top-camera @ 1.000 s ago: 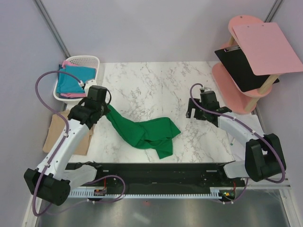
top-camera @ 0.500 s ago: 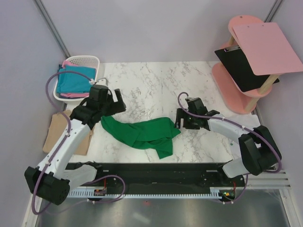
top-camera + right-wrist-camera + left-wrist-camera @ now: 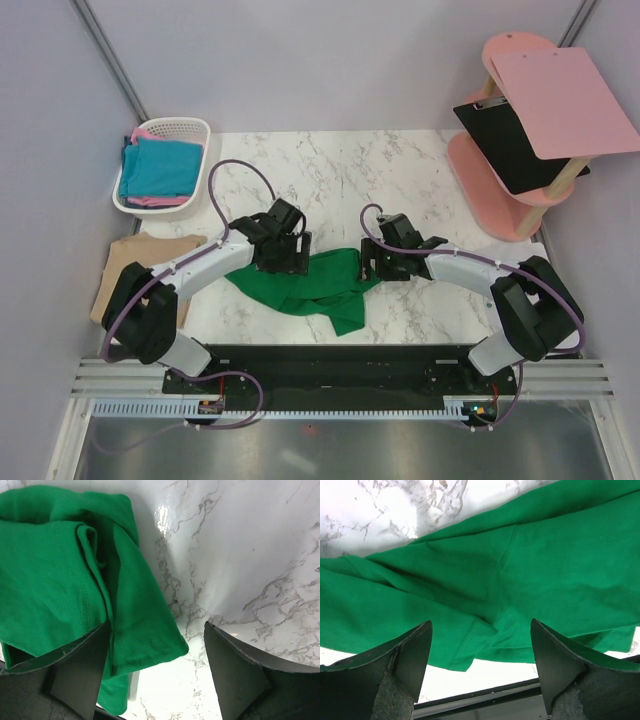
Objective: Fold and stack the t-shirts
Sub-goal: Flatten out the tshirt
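the green t-shirt (image 3: 315, 285) lies bunched up in the middle of the marble table (image 3: 330, 170). the left gripper (image 3: 290, 264) is over its left part, fingers wide apart, holding nothing. the right gripper (image 3: 373, 262) is at its right edge, also spread wide with nothing in it. a blue t-shirt (image 3: 160, 165) and a pink t-shirt (image 3: 150, 201) sit in the white basket (image 3: 185, 125). a tan t-shirt (image 3: 125, 275) lies left of the table.
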`<state>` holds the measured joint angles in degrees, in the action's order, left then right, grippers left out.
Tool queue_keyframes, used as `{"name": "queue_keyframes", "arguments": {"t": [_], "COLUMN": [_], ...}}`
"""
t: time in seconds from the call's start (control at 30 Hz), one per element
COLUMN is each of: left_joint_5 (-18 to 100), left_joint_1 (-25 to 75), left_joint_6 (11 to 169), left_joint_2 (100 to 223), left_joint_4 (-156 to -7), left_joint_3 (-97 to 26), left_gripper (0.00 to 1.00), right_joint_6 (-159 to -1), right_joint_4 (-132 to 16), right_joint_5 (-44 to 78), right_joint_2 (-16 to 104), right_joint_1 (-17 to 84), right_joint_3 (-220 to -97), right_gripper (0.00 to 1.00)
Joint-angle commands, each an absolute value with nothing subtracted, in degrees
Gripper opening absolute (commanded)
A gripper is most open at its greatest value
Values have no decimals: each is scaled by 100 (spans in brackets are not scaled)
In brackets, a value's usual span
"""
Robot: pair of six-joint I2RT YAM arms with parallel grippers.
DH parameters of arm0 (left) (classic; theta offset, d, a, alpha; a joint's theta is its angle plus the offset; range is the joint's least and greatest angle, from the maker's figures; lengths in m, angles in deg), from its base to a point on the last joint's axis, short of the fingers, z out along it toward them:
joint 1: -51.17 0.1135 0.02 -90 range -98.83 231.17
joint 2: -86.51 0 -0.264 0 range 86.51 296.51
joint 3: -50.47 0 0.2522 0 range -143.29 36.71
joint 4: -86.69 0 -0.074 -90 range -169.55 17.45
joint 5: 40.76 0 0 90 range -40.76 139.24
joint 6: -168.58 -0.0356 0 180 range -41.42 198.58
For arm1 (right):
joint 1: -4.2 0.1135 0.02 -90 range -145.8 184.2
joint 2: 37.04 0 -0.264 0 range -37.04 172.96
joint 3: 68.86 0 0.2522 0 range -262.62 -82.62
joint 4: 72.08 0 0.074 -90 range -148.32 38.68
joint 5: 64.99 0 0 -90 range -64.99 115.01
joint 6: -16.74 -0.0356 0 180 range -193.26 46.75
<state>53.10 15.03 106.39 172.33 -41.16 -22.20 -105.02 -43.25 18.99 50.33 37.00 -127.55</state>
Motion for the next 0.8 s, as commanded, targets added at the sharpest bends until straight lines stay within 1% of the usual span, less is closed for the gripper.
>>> {"name": "queue_keyframes", "arguments": {"t": [0.0, 0.07, 0.13, 0.17, 0.23, 0.27, 0.33, 0.37, 0.43, 0.5, 0.53, 0.57, 0.6, 0.63, 0.67, 0.77], "left_joint_5": [5451, 5486, 5504, 5522, 5653, 5680, 5872, 5926, 6135, 6329, 6539, 6628, 6708, 6839, 6892, 6972], "left_joint_1": [1461, 1461, 1461, 1452, 1443, 1443, 1443, 1443, 1443, 1452, 1452, 1460, 1478, 1496, 1513, 1662], "left_joint_6": [10697, 10635, 10600, 10583, 10565, 10556, 10573, 10574, 10582, 10609, 10626, 10635, 10644, 10644, 10644, 10635], "left_joint_2": [17229, 17422, 17685, 17747, 17862, 17923, 17941, 17889, 17801, 17583, 17485, 17397, 17205, 17116, 17028, 16650], "left_joint_4": [-4009, -3930, -3894, -3894, -3886, -3868, -3807, -3737, -3649, -3430, -3350, -3280, -3123, -3069, -3016, -2919], "left_joint_3": [-2200, -2217, -2244, -2252, -2279, -2296, -2358, -2384, -2463, -2559, -2595, -2630, -2700, -2736, -2762, -2832], "left_gripper": [84, 82, 79, 69, 54, 31, 4, 2, 2, 2, 2, 2, 2, 2, 2, 2], "right_joint_6": [-10551, -10551, -10551, -10551, -10542, -10551, -10525, -10525, -10499, -10481, -10489, -10516, -10525, -10533, -10551, -10516], "right_joint_4": [-4347, -4338, -4347, -4338, -4347, -4347, -4391, -4425, -4531, -4688, -4733, -4777, -4803, -4821, -4839, -4865], "right_joint_5": [2281, 2369, 2422, 2448, 2466, 2466, 2598, 2572, 2511, 2291, 2177, 2124, 2123, 2132, 2158, 2237], "right_joint_2": [4980, 5006, 5049, 5050, 5032, 5032, 5023, 5032, 5076, 5120, 5146, 5164, 5173, 5173, 5173, 5190], "right_joint_1": [3725, 3725, 3725, 3733, 3716, 3733, 3733, 3725, 3734, 3733, 3725, 3733, 3734, 3725, 3725, 3725], "right_joint_3": [-12859, -12859, -12868, -12876, -12877, -12868, -12859, -12859, -12850, -12833, -12833, -12833, -12841, -12833, -12833, -12876], "right_gripper": [83, 83, 84, 84, 84, 84, 83, 83, 81, 73, 57, 43, 27, 3, 0, 0]}}
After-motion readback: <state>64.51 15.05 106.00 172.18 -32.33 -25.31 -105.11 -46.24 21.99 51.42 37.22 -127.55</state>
